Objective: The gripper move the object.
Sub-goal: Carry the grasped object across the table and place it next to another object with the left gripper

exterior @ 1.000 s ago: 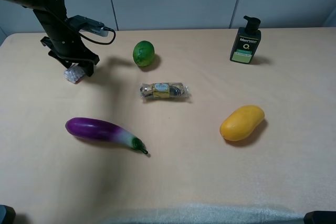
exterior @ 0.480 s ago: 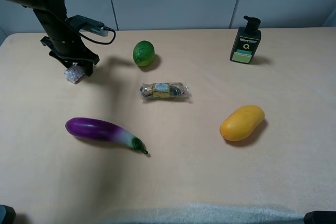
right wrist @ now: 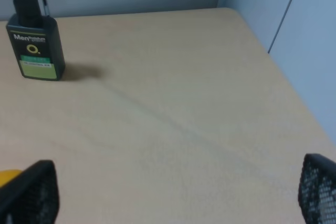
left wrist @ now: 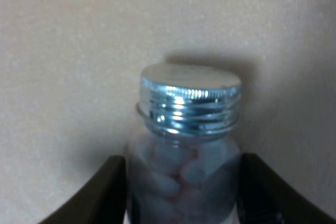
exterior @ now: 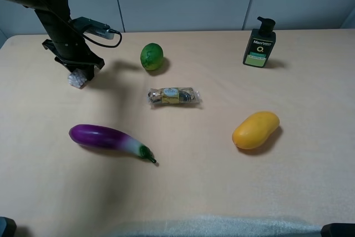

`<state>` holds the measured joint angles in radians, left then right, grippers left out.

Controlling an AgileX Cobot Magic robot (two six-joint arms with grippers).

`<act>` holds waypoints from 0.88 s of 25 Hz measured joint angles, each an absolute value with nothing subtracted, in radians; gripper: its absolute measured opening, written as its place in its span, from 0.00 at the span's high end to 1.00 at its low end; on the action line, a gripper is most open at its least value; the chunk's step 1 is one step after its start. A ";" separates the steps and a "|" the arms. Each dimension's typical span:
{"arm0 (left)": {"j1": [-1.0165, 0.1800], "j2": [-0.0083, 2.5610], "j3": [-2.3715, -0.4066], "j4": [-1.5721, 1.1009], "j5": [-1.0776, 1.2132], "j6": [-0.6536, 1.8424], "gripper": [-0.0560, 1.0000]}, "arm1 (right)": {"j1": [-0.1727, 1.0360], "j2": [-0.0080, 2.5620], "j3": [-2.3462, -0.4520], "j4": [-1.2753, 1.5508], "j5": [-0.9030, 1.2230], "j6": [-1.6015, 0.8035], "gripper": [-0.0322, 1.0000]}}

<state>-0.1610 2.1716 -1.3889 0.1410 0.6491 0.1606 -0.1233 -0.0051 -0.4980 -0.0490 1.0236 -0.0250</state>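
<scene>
The object is a small clear bottle (exterior: 77, 79) of white pellets with a silver cap. It sits low at the table's far left. My left gripper (exterior: 82, 69) is right over it. In the left wrist view the bottle (left wrist: 184, 145) fills the gap between the two dark fingers (left wrist: 100, 192), which press on both of its sides, cap pointing away from the camera. My right gripper (right wrist: 173, 198) is open and empty, its mesh-patterned fingertips (right wrist: 29, 192) wide apart above bare table at the near right.
A green lime (exterior: 151, 56), a foil-wrapped candy pack (exterior: 173, 96), a purple eggplant (exterior: 108, 139), a yellow mango (exterior: 255, 130) and a dark pump bottle (exterior: 259, 44) lie on the beige table (exterior: 211, 192). The pump bottle also shows in the right wrist view (right wrist: 34, 43).
The left gripper's claw has shifted slightly back and up around the bottle. The bottle has barely moved. Everything else is as before.
</scene>
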 joint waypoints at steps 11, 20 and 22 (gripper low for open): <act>-0.161 2.172 -1.396 0.141 0.672 0.145 0.44 | -0.123 -0.005 -0.498 -0.049 1.024 -0.025 0.30; -0.161 2.128 -1.427 0.141 0.753 0.145 0.45 | -0.123 -0.005 -0.498 -0.049 1.024 -0.025 0.30; -0.161 2.095 -1.427 0.141 0.766 0.145 0.45 | -0.123 -0.005 -0.498 -0.049 1.024 -0.025 0.30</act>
